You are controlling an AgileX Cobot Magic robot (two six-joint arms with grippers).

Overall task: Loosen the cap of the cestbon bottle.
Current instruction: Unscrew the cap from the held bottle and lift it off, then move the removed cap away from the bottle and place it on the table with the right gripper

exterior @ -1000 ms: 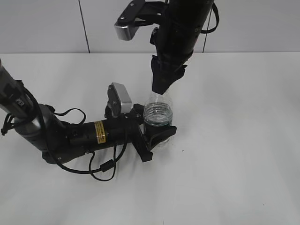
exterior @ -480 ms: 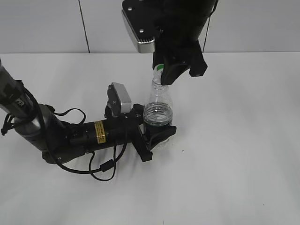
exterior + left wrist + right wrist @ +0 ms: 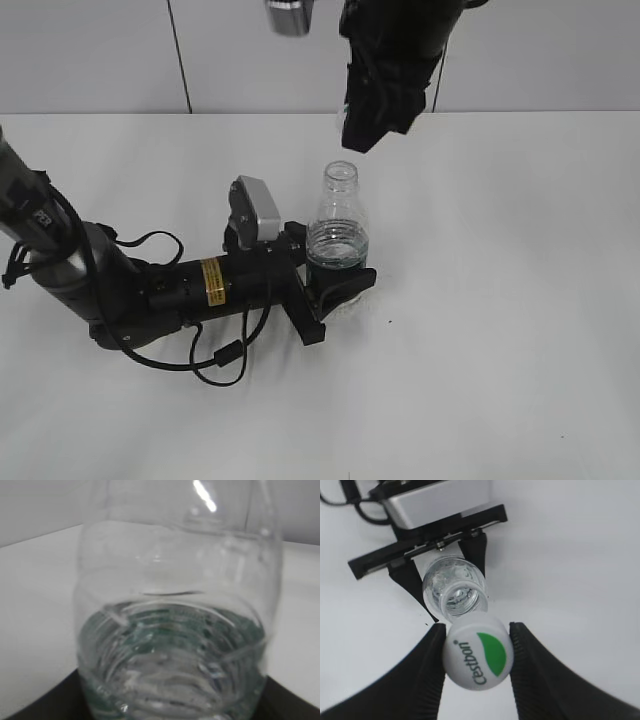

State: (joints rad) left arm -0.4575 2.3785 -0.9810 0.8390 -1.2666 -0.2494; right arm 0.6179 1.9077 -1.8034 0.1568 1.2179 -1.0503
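Right claw [image 3: 476, 645] pinching white cap [image 3: 478, 652] just above open-necked cestbon bottle [image 3: 339, 240] mid-frame, left claw [image 3: 335, 288] clamping its base on tabletop [image 3: 520, 300]; risk: cap slipping, falling.

The clear plastic water bottle [image 3: 338, 240] stands upright with its narrow threaded mouth uncovered — open air lies between it and the black right gripper [image 3: 368, 125] raised above. That gripper pinches the small white cap with the green mark [image 3: 478, 652]. The black left gripper [image 3: 330, 285] clamps the bottle's body, blocking its left side — the white table [image 3: 520, 300] to the right is open.
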